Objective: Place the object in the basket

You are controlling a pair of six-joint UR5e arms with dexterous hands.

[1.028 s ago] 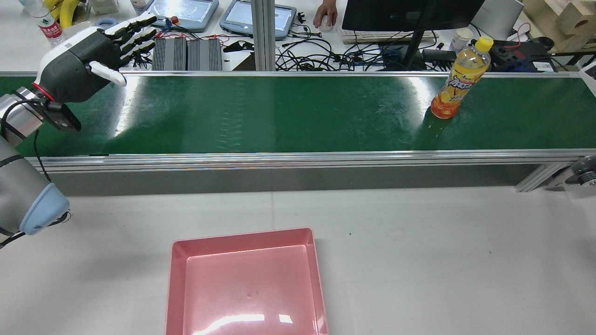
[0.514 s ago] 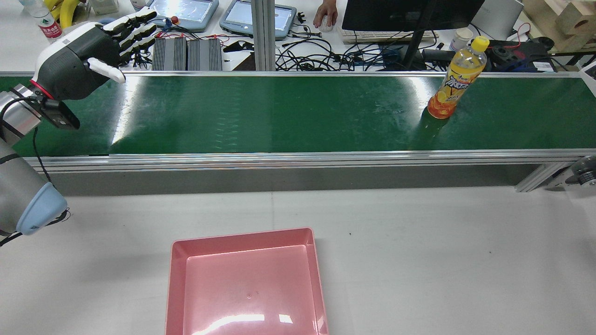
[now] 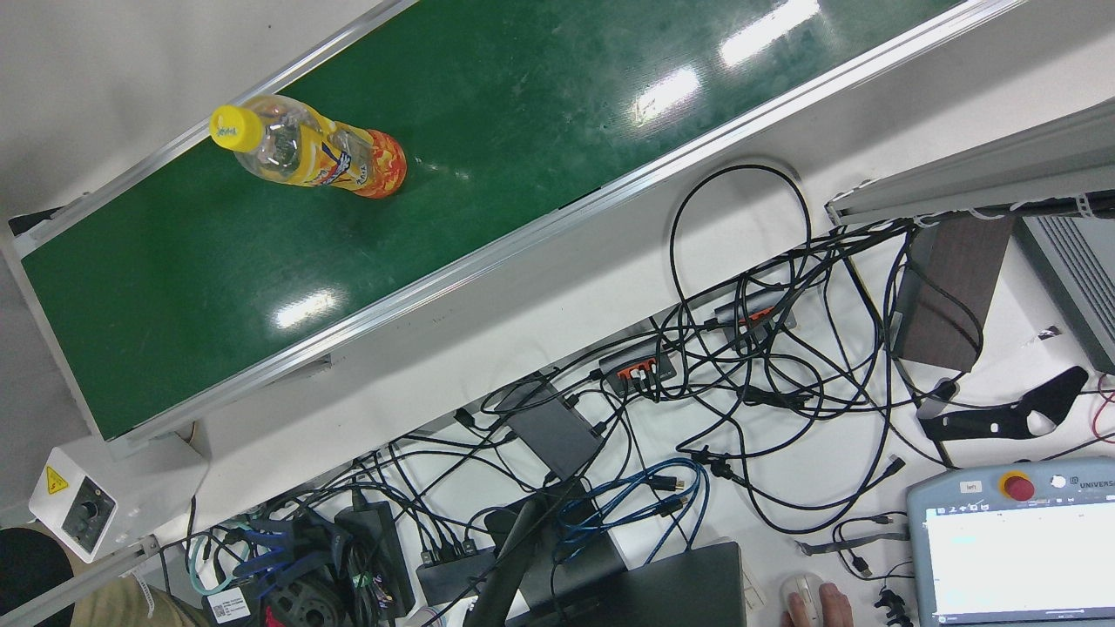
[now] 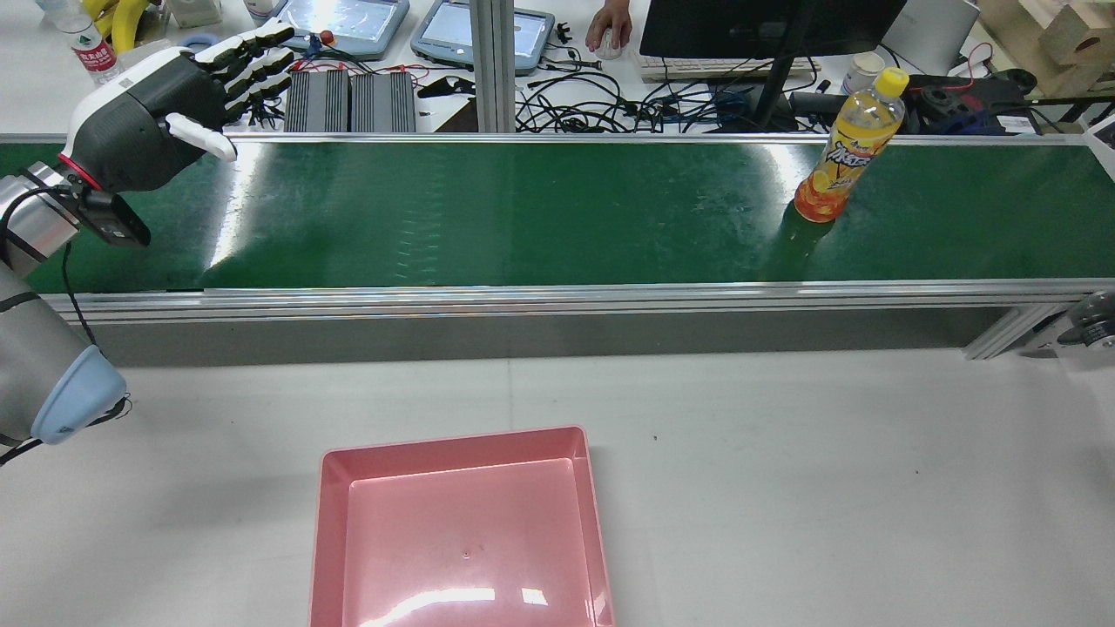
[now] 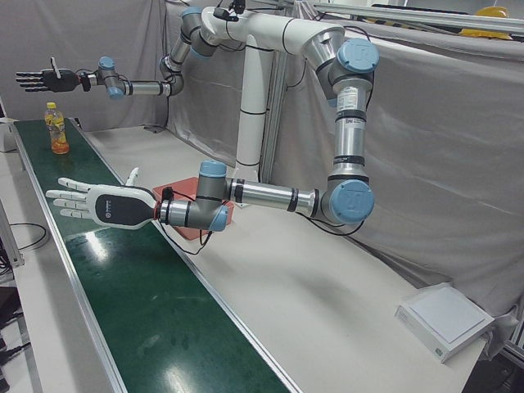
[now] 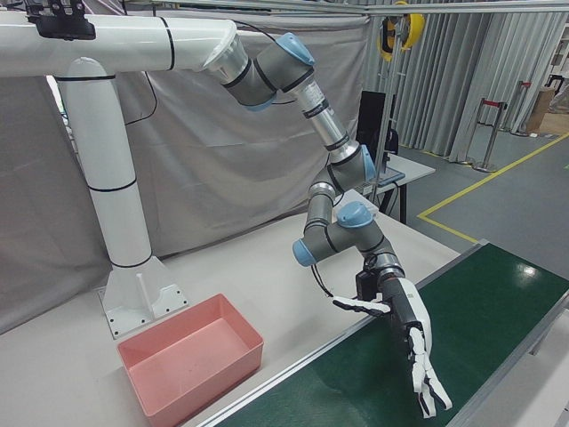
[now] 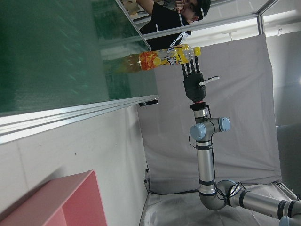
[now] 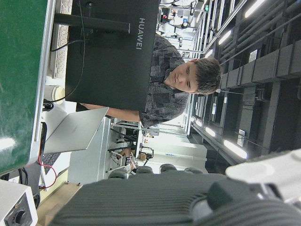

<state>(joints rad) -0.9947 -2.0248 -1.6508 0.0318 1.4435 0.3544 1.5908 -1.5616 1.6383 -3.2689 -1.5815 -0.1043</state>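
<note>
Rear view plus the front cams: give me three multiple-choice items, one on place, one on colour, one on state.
1. Where does the orange drink bottle with the yellow cap stand?
A. in the pink plastic basket
B. on the green conveyor belt
C. on the white table

2. What colour is the rectangular plastic basket?
A. pink
B. blue
C. grey

3. What state is the left hand in?
A. shut on the bottle
B. shut on nothing
C. open, fingers spread

Key: 1 B, the bottle's base rests upright on the green conveyor belt, far from the basket. 2 A, its walls and floor are pink. 3 C, the fingers stretch apart over the belt's far long edge, holding nothing.
</note>
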